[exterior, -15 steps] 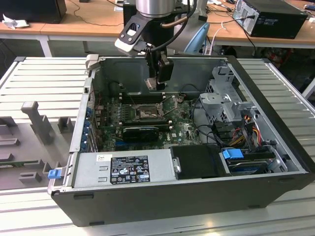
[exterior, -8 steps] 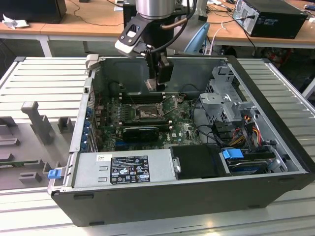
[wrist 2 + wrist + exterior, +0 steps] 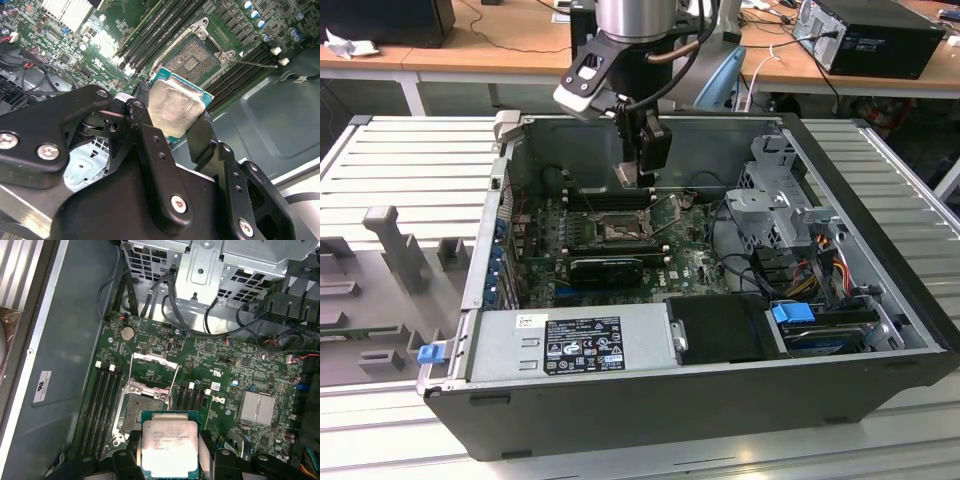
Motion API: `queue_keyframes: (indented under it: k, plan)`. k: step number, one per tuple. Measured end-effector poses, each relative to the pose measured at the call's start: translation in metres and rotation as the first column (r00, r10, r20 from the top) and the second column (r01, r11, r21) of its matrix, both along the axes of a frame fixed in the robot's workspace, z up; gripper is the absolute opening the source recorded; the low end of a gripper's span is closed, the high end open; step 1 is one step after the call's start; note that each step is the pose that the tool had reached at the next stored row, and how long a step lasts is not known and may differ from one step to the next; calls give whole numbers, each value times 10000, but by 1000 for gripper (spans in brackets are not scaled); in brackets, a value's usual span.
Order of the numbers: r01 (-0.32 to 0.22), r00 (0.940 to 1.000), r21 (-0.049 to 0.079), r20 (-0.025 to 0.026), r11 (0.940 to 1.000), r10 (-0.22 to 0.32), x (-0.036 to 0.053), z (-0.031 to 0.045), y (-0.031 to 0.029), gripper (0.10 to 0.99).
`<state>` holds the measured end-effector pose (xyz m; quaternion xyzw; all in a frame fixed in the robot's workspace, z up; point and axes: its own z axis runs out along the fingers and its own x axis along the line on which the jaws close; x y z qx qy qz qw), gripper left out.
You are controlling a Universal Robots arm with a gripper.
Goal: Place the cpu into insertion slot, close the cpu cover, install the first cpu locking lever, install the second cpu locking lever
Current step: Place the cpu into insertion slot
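Chip (image 3: pixel 175 107) is clamped flat between the jaws, silver top up, gripped on two opposite edges; it hangs above the green board (image 3: pixel 225 365) inside the open PC case (image 3: pixel 620 410), not yet in the socket (image 3: pixel 145 407). In the first wrist view the chip overlaps the socket's near edge, so prob. not centred over it. Cover (image 3: pixel 152 367) is flipped back, its window clear of the pin field. To do this step well, I'd judge: square the chip's edges to the socket frame; match notches/corner mark; lower straight & level w/ no sideways slide, since pins likely bend easily; release only once it's seated flat.
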<state>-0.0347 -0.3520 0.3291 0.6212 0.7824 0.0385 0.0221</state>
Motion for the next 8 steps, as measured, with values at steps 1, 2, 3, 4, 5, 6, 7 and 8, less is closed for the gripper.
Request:
queue_keyframes:
  k: [1,2,3,4,5,6,7,8]
  plan:
    - [1,10000,0,0,10000,-1,0,-2,0,541]
    - [2,10000,0,0,10000,-2,0,-6,0,541]
    - [4,10000,0,0,10000,-4,0,-11,0,541]
    - [5,10000,0,0,10000,-5,0,-15,0,541]
    - [5,10000,0,0,10000,-5,0,-19,0,541]
    - [7,10000,0,0,10000,-7,0,-24,0,541]
    - [8,10000,0,0,10000,-8,0,-29,0,541]
    - [9,10000,0,0,10000,-9,0,-31,0,541]
